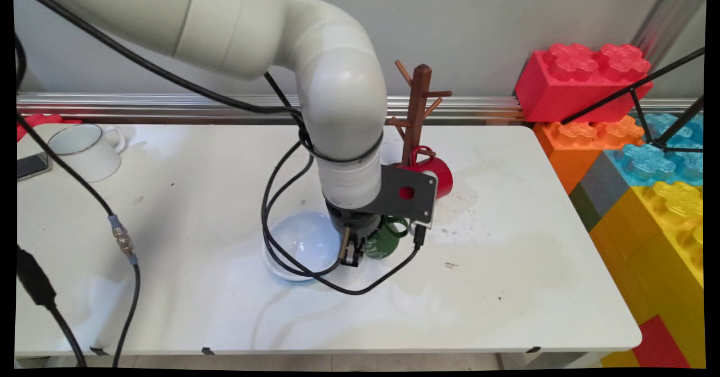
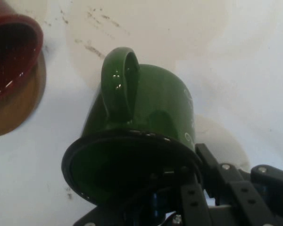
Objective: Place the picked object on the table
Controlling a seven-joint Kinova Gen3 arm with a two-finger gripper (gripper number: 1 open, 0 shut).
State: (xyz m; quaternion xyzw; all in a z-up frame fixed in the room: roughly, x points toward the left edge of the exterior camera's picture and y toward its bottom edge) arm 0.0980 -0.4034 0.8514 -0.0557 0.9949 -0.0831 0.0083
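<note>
My gripper (image 1: 354, 256) is down at the table's middle, shut on the rim of a dark green mug (image 1: 385, 245). In the hand view the green mug (image 2: 146, 113) fills the middle. Its black-edged mouth faces the camera and its handle points up. The gripper (image 2: 179, 188) has the rim's lower right part between its jaws. A pale blue bowl (image 1: 301, 245) lies just left of the gripper on the white table (image 1: 506, 264). Behind the mug, a red mug (image 1: 441, 174) hangs low on a brown wooden mug tree (image 1: 419, 101).
The red mug (image 2: 9, 52) and the tree's wooden base (image 2: 14, 113) show at the hand view's left edge. A white mug (image 1: 90, 149) and a phone (image 1: 31, 166) sit at the far left. Big toy bricks (image 1: 579, 79) are stacked past the right edge. Black cables loop around the bowl.
</note>
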